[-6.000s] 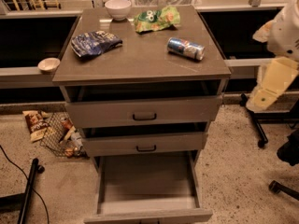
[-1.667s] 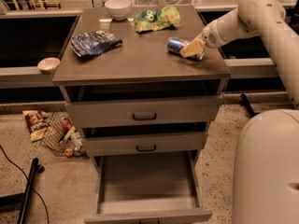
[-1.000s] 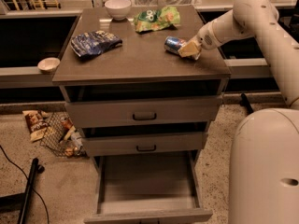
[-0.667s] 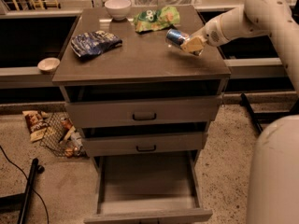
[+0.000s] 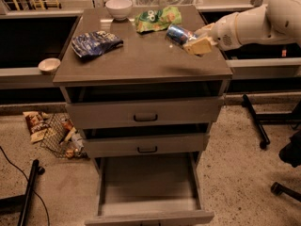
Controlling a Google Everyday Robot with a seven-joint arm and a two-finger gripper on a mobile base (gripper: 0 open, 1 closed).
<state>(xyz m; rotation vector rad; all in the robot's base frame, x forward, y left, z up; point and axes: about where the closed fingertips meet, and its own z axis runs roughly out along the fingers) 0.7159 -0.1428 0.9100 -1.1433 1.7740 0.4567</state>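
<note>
- The robot's two-finger gripper (image 5: 193, 42), with blocky tan pads on a smooth white plastic arm, sits over the right rear part of the cabinet top.
- Its fingers are clamped on one end of a blue and silver cylindrical metal drink can (image 5: 177, 33).
- The can is tilted, its free end pointing to the back left. It appears to be held just clear of the surface, and a soft shadow lies on the top below it.
- The flat, matte grey-brown rectangular cabinet top (image 5: 141, 62) carries the other things.
- A crinkled green foil snack bag (image 5: 157, 18) lies just behind the can, near the back edge.
- A round, glossy white ceramic bowl (image 5: 118, 8) stands upright at the back, left of the green bag.
- A rumpled dark blue foil chip bag (image 5: 96, 42) lies flat on the left side, well apart from the can.
- A small shallow white dish (image 5: 49, 65) rests on the ledge left of the cabinet.
- The bottom grey drawer (image 5: 148, 207) is pulled out; the two above it are nearly shut.
- A wire basket (image 5: 63, 136) of wrappers sits on the speckled floor.
</note>
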